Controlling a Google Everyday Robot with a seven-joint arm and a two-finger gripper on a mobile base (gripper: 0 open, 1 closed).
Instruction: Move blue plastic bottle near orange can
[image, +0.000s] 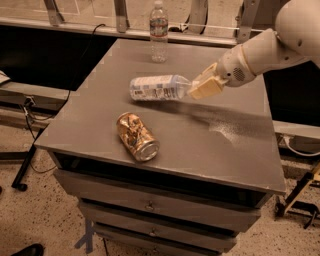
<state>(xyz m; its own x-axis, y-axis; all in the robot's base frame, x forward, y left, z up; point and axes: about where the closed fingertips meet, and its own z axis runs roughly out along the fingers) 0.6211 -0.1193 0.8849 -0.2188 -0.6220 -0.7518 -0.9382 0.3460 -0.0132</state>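
The blue plastic bottle (159, 87) lies on its side, with a pale bluish body and a white-and-blue label. It hangs slightly above the grey table (235, 145) and casts a shadow below. My gripper (200, 88) reaches in from the right and is shut on the bottle's cap end, which the cream fingers (206, 86) hide. The orange can (137, 136), dented with a silver end, lies on its side near the table's front left, a short way in front of the bottle.
A slimmer clear bottle (159, 31) with a narrow dark label stands upright at the table's back edge. Drawers sit below the tabletop. Metal railing posts run behind the table, and black stand legs are on the floor at left and right.
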